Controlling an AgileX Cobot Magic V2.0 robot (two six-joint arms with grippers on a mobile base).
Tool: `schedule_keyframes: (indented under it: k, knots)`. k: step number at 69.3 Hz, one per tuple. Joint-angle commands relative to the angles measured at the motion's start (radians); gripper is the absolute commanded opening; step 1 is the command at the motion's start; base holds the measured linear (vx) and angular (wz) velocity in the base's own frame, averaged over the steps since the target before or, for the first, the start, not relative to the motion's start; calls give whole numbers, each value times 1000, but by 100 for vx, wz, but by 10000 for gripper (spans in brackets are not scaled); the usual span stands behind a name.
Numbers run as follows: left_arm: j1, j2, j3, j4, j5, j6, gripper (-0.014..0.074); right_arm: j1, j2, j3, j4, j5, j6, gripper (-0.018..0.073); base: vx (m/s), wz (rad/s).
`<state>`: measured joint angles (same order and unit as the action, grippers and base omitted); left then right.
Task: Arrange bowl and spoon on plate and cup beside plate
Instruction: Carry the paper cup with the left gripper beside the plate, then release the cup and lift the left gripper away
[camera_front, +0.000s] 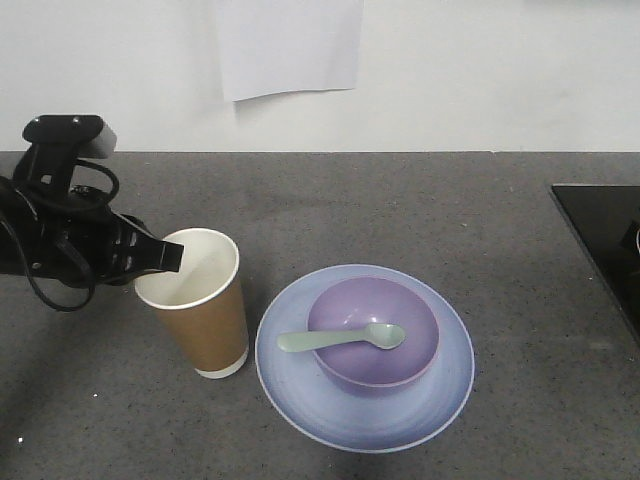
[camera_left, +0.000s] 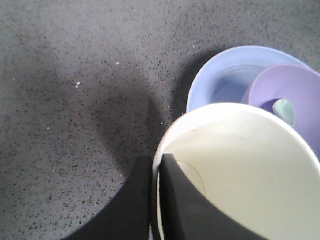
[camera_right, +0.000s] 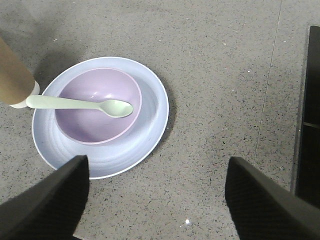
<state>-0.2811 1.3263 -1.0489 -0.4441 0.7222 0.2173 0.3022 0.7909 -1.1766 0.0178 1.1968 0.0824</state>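
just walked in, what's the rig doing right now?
The left gripper is pinching the rim of the cup, one finger inside and one outside, with the cup held at a tilt just left of the plate. The bowl sits on the plate and the spoon lies across the bowl, scoop inside. The right gripper is open and hovers above the table near the plate, holding nothing. The layout looks basically done; the cup is not yet released.
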Motion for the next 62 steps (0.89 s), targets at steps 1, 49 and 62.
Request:
schedule_keyframes:
  k: [1,49,62]
  knots:
    - [-7,3,-23,-9,-55,-13,-8,-1,4,-23,-2,-64,3,538,0,0]
    - [-7,23,-22,1,-72,-38,178,-1,4,-23,-1,-65,3,538,0,0]
    - [-4,2,-22,-6,-79,-39,360,-1,4,-23,-1,-66,3,538,0,0]
